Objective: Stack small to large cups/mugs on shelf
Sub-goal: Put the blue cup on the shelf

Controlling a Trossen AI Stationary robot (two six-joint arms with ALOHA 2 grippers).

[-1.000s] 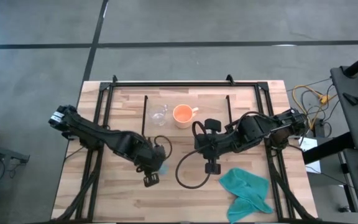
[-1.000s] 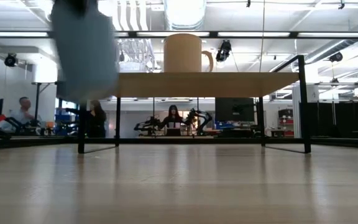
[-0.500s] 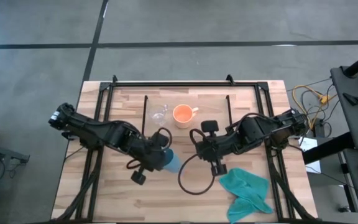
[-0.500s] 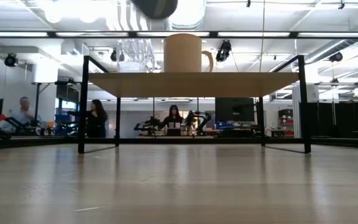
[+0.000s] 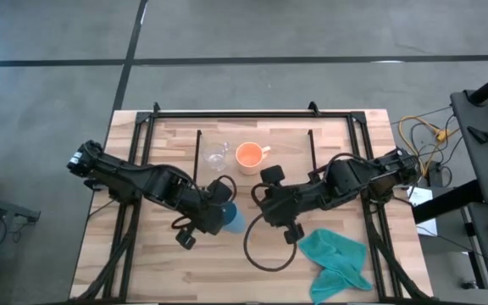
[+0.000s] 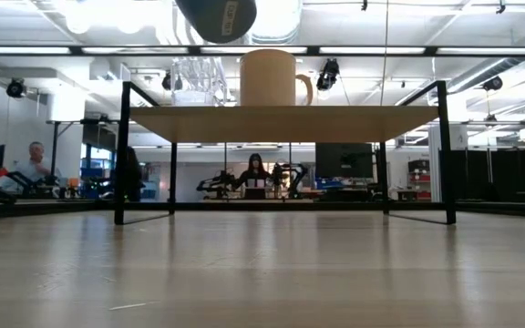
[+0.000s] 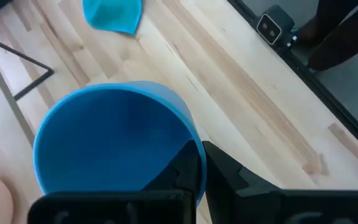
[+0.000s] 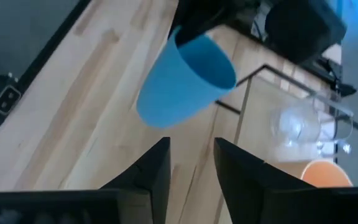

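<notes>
- The step in hand looks like a handover or carry of the blue cup (image 5: 230,219): the left gripper (image 5: 213,211) holds it up off the table (image 5: 163,263), tipped on its side, fingers clamped on the rim, one finger (image 7: 188,165) reaching inside the mouth.
- The cup hangs over the middle of the table, nearer than the shelf (image 5: 286,144) and a little left of the right arm.
- The right gripper (image 5: 265,207) is just beside the cup, pointing at it, its two fingers (image 8: 154,171) apart and nothing between them.
- In the right wrist view the cup's base faces that gripper, and the cup is not yet between its fingers.
- Next move, I'd judge: either the right gripper closes round the body of the cup before the left lets go, or the left turns the cup upright and carries it far to the shelf.
- Either way the cup has to be righted, since it is lying tilted now.
- Counting cups: three.
- One orange mug (image 5: 248,156) with a handle stands on the shelf.
- One clear glass cup (image 5: 216,156) stands just left of it, also on the shelf.
- One blue cup is in the air.
- One shelf on thin black legs, at the far middle of the table.
- One teal cloth (image 5: 339,257) lies crumpled at the near right.
- Two arms, both at work.
</notes>
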